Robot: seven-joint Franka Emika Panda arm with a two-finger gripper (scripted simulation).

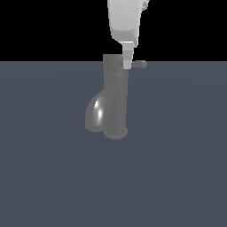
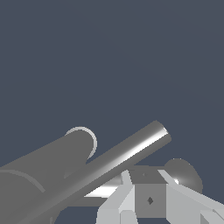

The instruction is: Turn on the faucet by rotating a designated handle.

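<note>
1. Faucet (image 1: pixel 114 99) stands upright on the table (image 1: pixel 177 177), round base down, curved spout drooping toward the exterior view's left.
2. Handle (image 1: pixel 139 64) is a thin rod projecting horiz. from the cap toward the exterior view's right; placed so a sideways push swings it about the cap axis.
3. Claw (image 1: pixel 127 62) comes in from above, fingers vertical, partway along the rod, out from the cap. Judged: positioned to bear on the rod, not the spout.
4. Claw state: cannot tell whether fingers are apart or clamped; wrist view shows two pale fingers (image 2: pixel 131 199) beside the rod (image 2: pixel 131 153), contact unclear.
5. Risk, judged: contact partway along the rod gives only fair leverage; slip-off possible.
</note>
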